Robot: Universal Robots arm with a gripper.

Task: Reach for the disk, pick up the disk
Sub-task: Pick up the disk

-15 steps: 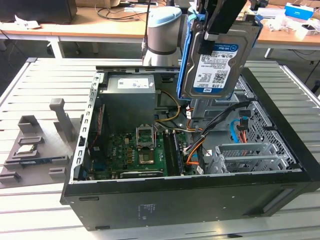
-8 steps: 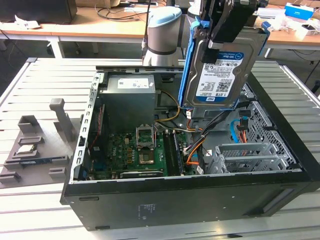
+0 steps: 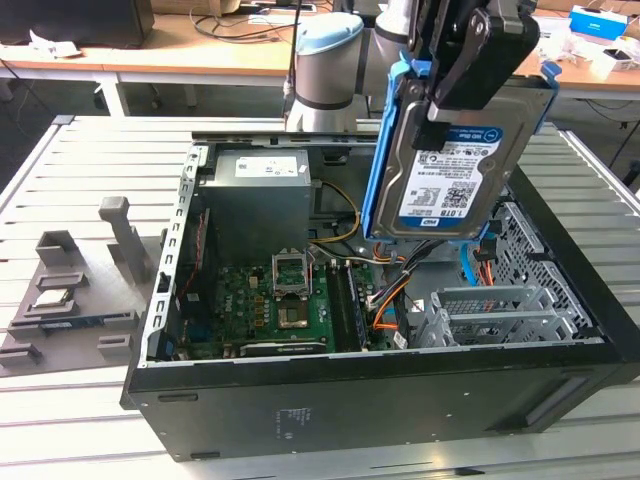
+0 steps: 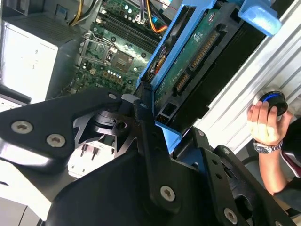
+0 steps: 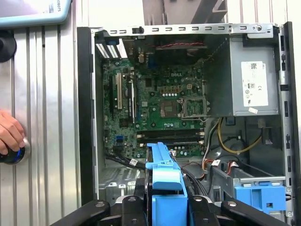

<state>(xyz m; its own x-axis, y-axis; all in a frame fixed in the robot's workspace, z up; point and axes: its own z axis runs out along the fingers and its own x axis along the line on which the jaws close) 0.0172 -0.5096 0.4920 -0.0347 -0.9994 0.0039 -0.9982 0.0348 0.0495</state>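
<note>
Clamped by its flat faces in the gripper, the disk is held clear above the open computer case, where a slackened hold could drop it onto the motherboard.

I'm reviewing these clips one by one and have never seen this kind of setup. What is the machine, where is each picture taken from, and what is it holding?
It is one robot arm ending in a gripper. The exterior view looks at the scene from off the arm; both wrist views come from cameras riding on the arm, looking down past the gripper. On the slatted metal table lies an open computer case with its green circuit board exposed, and beside it a grey parts holder. The gripper is shut on the disk, a silver hard drive with blue rails, lifted above the case. A person's hand rests on a round knob.
</note>
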